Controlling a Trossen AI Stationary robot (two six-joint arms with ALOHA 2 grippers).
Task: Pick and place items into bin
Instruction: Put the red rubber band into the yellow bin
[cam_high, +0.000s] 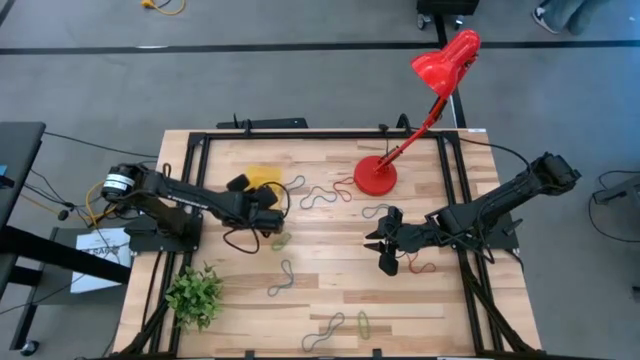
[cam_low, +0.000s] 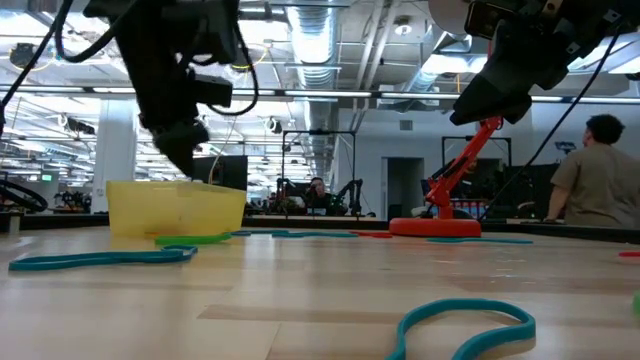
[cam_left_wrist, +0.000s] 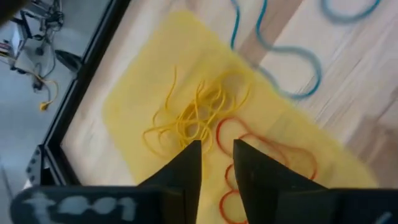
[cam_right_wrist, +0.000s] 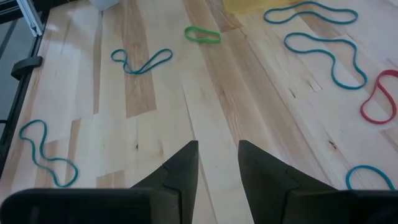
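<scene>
Because the left gripper (cam_high: 262, 203) hangs over the yellow bin (cam_left_wrist: 155, 106) at upper left, fingers parted and empty, red band (cam_left_wrist: 267, 152) lies inside; right gripper (cam_high: 385, 245), open, waits mid-right.

Grey floor (cam_high: 300, 80), exposed ceiling ducts (cam_low: 330, 70)

Both arms are basically all black, chunky jointed segments with dark cables looping off them. The left arm (cam_high: 175, 195) has a silvery round part near its base plus some yellow wiring there. The right arm (cam_high: 505, 200) looks plain black all the way along. Each gripper is two flat dark fingers (cam_right_wrist: 180, 165) that taper to blunt tips, matte finish, sitting on a wide black bar
</scene>
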